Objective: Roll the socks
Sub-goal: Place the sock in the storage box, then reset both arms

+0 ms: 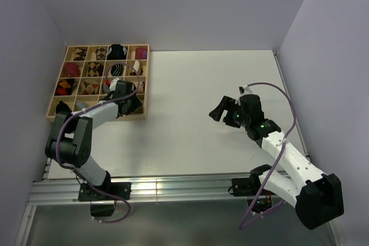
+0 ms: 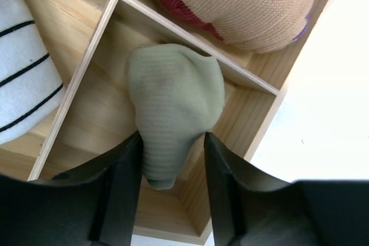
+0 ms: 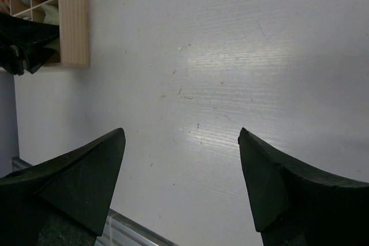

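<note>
a rolled pale yellow-green sock [image 2: 173, 96] sits in the near corner compartment of a pale wooden divided tray [image 2: 266, 113], with the left gripper [image 2: 172, 139] poised directly over it. the white sock with thin black stripes [image 2: 23, 67] lies bundled in the neighbouring compartment across a thin divider, and a rolled beige-and-red sock [image 2: 242, 4] fills the one beyond

the danger from here looks to be the release. the green bundle tapers to a loose tail that runs down between the two black fingers, and if the knit catches on either pad when the arm lifts, the sock could be dragged back out of its compartment or pulled open, undoing the roll. the compartment is snug, so a lift that drifts sideways might also knock a finger against the divider or the tray's outer wall

the left claw stands partly apart, one finger on each side of the sock's narrow end and each close against the fabric. whether it is pinching the sock or merely flanking it cannot be told from these views. the right gripper [image 3: 181, 133] hangs over the bare white table [image 3: 230, 56], well apart from the tray, its jaws spread wide and holding nothing
</note>
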You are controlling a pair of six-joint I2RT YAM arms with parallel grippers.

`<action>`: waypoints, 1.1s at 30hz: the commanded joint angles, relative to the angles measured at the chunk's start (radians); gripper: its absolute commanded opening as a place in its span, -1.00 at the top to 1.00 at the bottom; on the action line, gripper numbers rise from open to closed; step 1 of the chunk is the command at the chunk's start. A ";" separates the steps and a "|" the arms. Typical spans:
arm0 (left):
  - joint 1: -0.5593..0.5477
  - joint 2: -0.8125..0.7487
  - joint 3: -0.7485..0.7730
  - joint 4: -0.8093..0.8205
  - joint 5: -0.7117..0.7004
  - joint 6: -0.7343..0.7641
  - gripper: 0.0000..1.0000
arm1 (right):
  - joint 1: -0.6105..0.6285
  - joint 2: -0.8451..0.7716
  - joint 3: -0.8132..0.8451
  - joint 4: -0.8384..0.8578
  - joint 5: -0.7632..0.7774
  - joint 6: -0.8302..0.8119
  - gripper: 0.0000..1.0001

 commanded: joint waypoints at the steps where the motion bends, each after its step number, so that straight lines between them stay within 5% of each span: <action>1: 0.001 -0.031 0.001 -0.057 0.013 0.031 -0.07 | -0.008 0.009 -0.011 0.044 -0.012 0.008 -0.72; 9: 0.001 -0.088 0.030 -0.124 -0.004 0.054 -0.28 | -0.008 0.000 0.010 0.024 -0.004 0.000 -0.72; 10: 0.001 -0.097 0.038 -0.132 -0.007 0.062 -0.42 | -0.008 -0.003 0.013 0.018 -0.001 -0.001 -0.72; 17: 0.001 -0.183 0.065 -0.199 -0.037 0.100 -0.49 | -0.010 -0.033 0.059 -0.034 0.033 -0.027 -0.71; 33: 0.000 -0.806 0.255 -0.423 -0.299 0.338 -0.61 | -0.010 -0.320 0.441 -0.370 0.407 -0.173 -1.00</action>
